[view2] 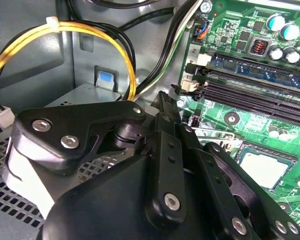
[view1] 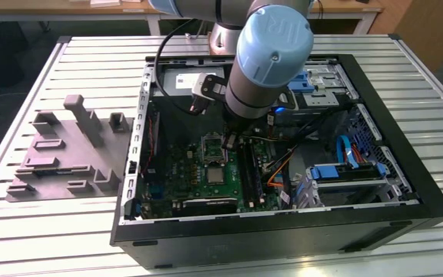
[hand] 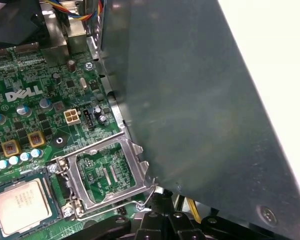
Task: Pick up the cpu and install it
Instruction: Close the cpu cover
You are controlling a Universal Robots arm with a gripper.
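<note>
Arm reaches down into open PC case on slatted table. End effector sits low over green motherboard, just above the socket area in the exterior view. In the second wrist view the end effector linkage is black, fingers drawn together to a point with nothing visible between them, so narrow.

Cpu lies flat in its socket on the motherboard, silvery top up; also seen in second wrist view and in the exterior view as a pale square. Beside it the metal load frame stands swung open, bare green board showing through it, with the thin wire lever along its edge. Frame is between the cpu and the grey case wall.

RAM slots run next to the socket. Yellow and black cables loop by the case wall. Grey plastic tray with raised blocks sits on the table at the exterior view's left, close beside the case. Blue drive brackets at the exterior view's right inside the case.
</note>
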